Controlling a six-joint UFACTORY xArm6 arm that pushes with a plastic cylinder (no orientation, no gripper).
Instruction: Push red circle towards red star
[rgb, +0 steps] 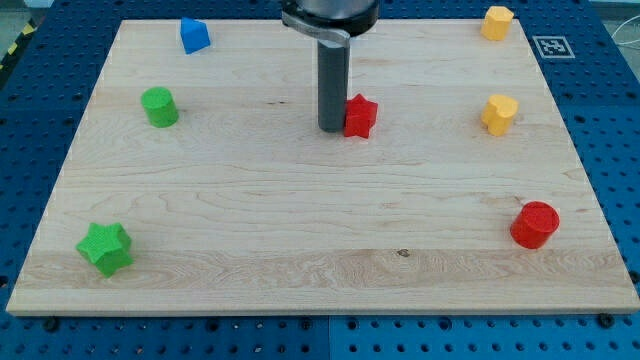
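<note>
Red circle (535, 224): a short, squat cylinder, flat-topped, bright red, standing upright at the lower right of the frame, near the board's right edge. Nothing touches it. It lies well apart from its goal, so the push is judged not yet begun.

Red star (360, 116): a small red star-shaped block, upper centre of the frame. It is the destination; the line from the circle to it runs up and to the view's left.

My tip (331, 127): lower end of the dark rod, resting on the board just beside the star's left side, apparently touching or nearly so; contact cannot be settled. It carries no jaws, so it grips nothing and only pushes. It stands on the far side of the star from the circle, hence it is judged badly placed for the task: it would need to come round below and to the right of the circle before pushing.

Yellow block (500, 114): right of the star, above the circle, near the likely path and a possible obstruction.

Second yellow block (497, 22): upper right corner.

Blue block (194, 36): upper left.

Green cylinder (159, 106): left, below the blue block.

Green star (106, 248): lower left corner.

Wooden board (300, 230): pale, carries all the above.
</note>
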